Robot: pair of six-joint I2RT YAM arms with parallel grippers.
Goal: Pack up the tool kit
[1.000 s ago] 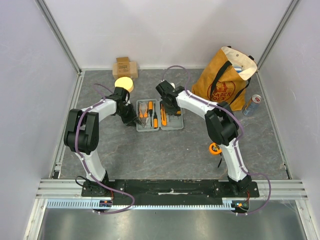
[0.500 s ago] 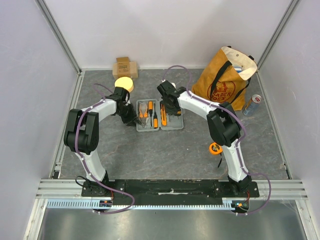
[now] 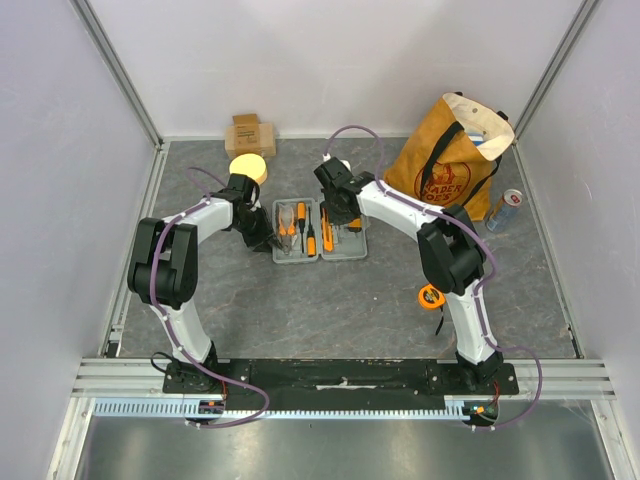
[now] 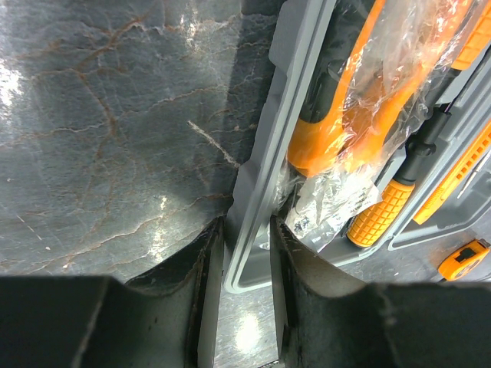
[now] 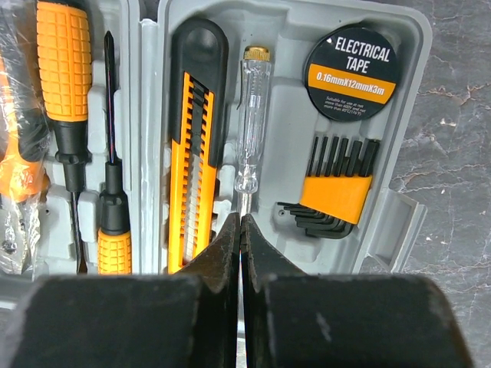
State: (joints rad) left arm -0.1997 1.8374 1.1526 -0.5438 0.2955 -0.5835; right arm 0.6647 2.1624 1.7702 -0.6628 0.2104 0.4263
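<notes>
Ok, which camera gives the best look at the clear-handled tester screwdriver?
Right wrist: the tester screwdriver sits close and sharp in the case, its shaft end pinched in the right gripper. In top external the right arm covers it. Left wrist shows mostly the case's other half.

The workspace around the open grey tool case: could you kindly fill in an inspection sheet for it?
Surface: dark marbled table top, glossy.
Job's things: grey plastic hinged case open; clear-handled tester screwdriver at its slot; orange tape measure outside.
Clutter: tan cardboard box, yellow round disc, orange-brown tote bag, silver drinks can.
Grippers: left gripper clamps the case's edge; right gripper pinches the screwdriver's shaft.
Cables: purple cables along both arms.
Surroundings: plain white walls.
</notes>
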